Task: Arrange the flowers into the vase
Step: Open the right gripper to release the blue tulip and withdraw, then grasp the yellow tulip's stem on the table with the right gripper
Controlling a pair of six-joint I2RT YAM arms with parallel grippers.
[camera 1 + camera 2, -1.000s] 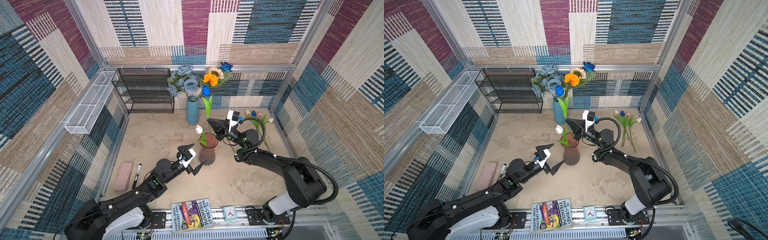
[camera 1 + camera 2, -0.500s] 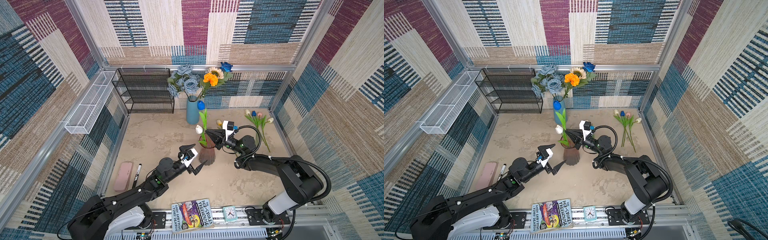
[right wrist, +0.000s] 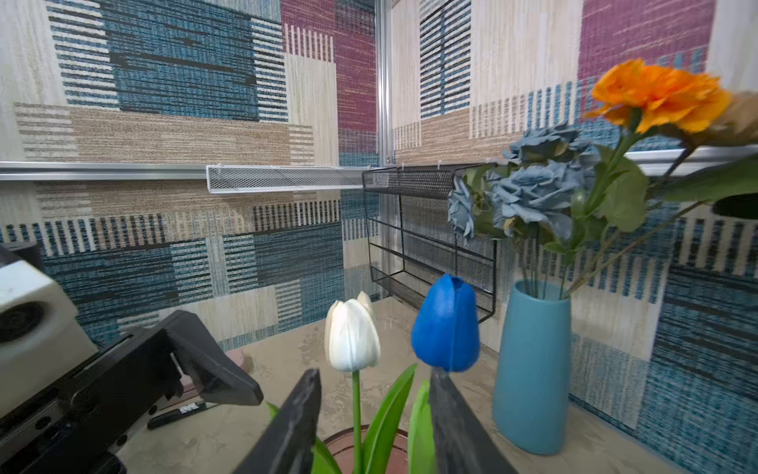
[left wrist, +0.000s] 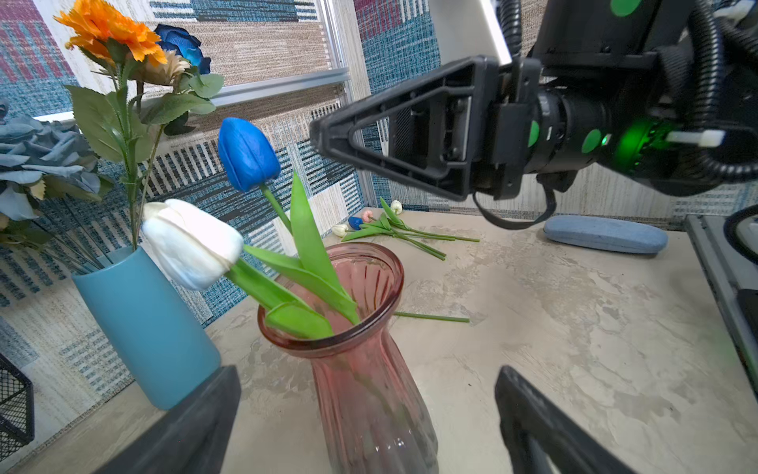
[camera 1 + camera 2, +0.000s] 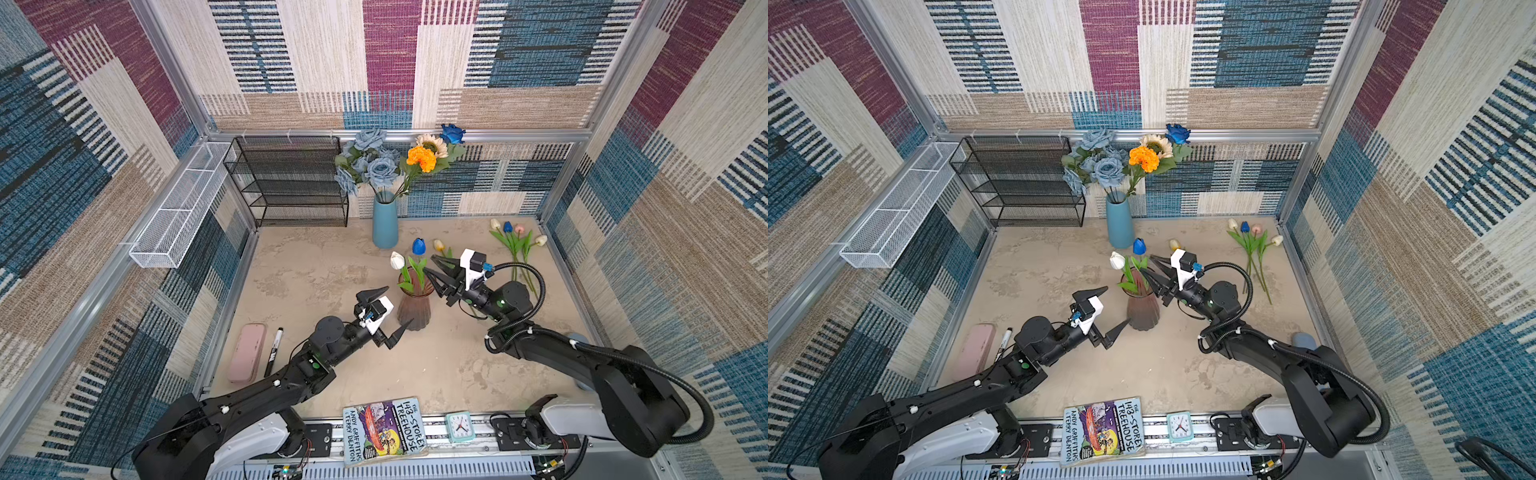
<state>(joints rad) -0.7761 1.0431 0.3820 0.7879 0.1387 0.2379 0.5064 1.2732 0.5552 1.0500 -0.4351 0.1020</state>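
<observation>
Table [image 5: 316, 270]: mottled beige top. 
Back left: black wire-mesh shelf rack [image 5: 291, 183] against the wall. 
Left wall: white mesh tray [image 5: 178, 208] on the rail. 
Left edge: pink case [image 5: 247, 353] lying flat, black marker [image 5: 274, 351] just beside it. 
Front rail: paperback "The 143-Storey Treehouse" [image 5: 384, 430], teal alarm clock [image 5: 459, 426] beside it. 
Right side: grey-blue case [image 4: 603, 234] on the table.

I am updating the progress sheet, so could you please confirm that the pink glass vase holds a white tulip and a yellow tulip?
Not quite: the second flower is blue, not yellow. The left wrist view shows the pink glass vase holding a white tulip and a blue tulip.
</observation>
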